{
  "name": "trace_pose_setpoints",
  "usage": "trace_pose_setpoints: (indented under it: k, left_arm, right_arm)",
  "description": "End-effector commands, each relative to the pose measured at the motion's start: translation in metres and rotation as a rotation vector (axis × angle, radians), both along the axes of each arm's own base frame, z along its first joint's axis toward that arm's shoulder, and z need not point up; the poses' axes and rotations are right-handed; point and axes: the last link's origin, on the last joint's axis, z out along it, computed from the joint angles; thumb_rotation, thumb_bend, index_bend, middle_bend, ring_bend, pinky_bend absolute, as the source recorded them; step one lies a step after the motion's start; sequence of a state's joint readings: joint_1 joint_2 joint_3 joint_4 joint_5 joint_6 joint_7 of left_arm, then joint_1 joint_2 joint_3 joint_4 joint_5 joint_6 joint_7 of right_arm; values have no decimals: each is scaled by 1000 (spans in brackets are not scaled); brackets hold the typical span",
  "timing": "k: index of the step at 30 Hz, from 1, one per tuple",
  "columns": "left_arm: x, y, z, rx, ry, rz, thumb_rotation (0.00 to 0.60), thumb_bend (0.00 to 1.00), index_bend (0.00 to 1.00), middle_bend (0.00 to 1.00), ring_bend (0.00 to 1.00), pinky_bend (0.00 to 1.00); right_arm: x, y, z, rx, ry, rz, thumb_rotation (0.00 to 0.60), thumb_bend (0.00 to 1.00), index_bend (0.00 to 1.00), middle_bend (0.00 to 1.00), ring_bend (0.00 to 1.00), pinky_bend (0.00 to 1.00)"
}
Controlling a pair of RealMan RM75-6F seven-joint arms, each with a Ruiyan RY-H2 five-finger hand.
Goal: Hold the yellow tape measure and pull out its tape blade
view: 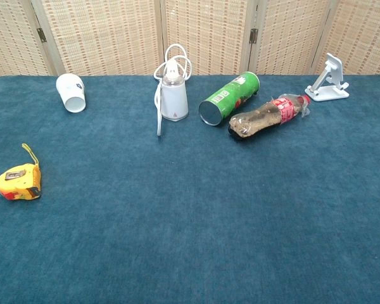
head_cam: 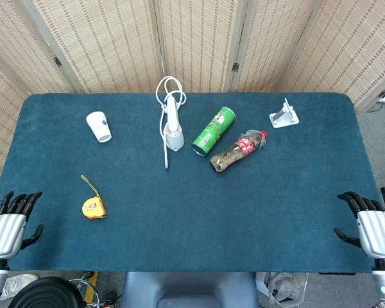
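1. The yellow tape measure lies on the blue table, well over on the robot's left side, untouched, its yellow wrist strap trailing away toward the far edge.
2. The left hand hovers over the near-left corner, empty, fingers apart and lightly curled; the tape measure sits to its inner side and slightly forward.
3. The right hand waits at the opposite corner, also empty with fingers apart, well away.
4. So the left hand looks clearly nearer for the hold.
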State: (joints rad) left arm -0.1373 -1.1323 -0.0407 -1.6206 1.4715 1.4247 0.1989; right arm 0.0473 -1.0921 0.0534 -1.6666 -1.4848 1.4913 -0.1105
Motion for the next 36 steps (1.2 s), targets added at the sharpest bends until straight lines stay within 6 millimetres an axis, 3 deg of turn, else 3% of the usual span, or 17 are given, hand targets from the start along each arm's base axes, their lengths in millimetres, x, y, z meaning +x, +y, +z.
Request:
trace_pose_setpoints:
  k: [1, 12, 25, 36]
  left_arm:
    - [0, 1, -1, 8, 1, -6, 600, 400, 137, 199, 155, 80]
    - [12, 15, -9, -12, -11, -105, 600, 401, 137, 199, 157, 96]
    - [24, 52, -48, -177, -26, -226, 600, 401, 130, 192, 157, 104]
    - [23, 66, -81, -285, 38, -243, 600, 386, 51, 89, 63, 68]
  right_arm:
    - [0, 0, 1, -2, 0, 2, 600, 178, 248, 268, 306, 299]
    - [5, -2, 13, -33, 8, 24, 600, 178, 248, 268, 306, 299]
    - [8, 2, 29, -69, 13, 37, 600, 177, 248, 268, 306, 299]
    - [8, 4, 29, -68, 5, 44, 600, 178, 248, 268, 306, 299]
